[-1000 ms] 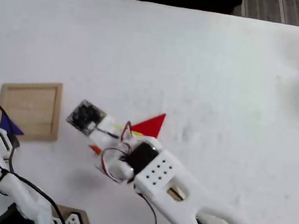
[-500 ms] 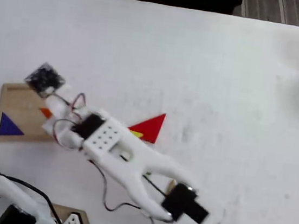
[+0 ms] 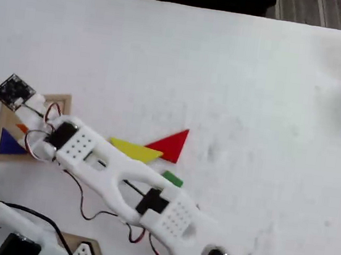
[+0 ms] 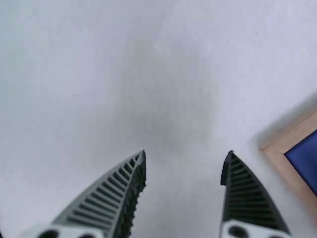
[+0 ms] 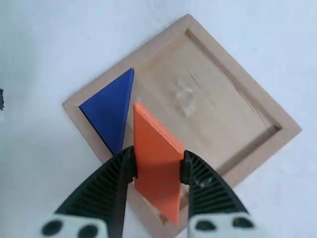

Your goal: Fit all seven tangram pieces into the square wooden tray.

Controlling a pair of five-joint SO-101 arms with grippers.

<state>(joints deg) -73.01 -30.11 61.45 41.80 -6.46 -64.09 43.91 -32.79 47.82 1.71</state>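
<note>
The left tool (image 4: 185, 156) hangs released, jaws apart, over bare tabletop (image 3: 226, 78) just beside a corner of the tray (image 5: 223, 114).

The right tool (image 5: 157, 161) is clenched on the orange piece (image 5: 154, 148), gripping it across its narrow width, one finger on each long edge. The piece is over the tray, right beside the blue triangle (image 5: 110, 111). Its near end overlaps the tray's rim. I cannot tell whether it touches the tray floor yet.

It looks thin, flat, stiff and light, so weight should not be a worry. Its smooth, narrow edges give the ribbed fingers little to bite on, so it could pivot or slip if knocked against the rim. The edge-to-edge hold near the middle seems the right one, and it leaves the faces free to lie flat.

The tray holds the blue triangle, tucked into one corner with its two short sides along the walls. The rest of the floor is bare wood.

Farther out on the tabletop lie a green piece (image 3: 173, 179), a yellow piece (image 3: 133, 150) and a red triangle (image 3: 171, 143), the last two touching at a tip.
</note>
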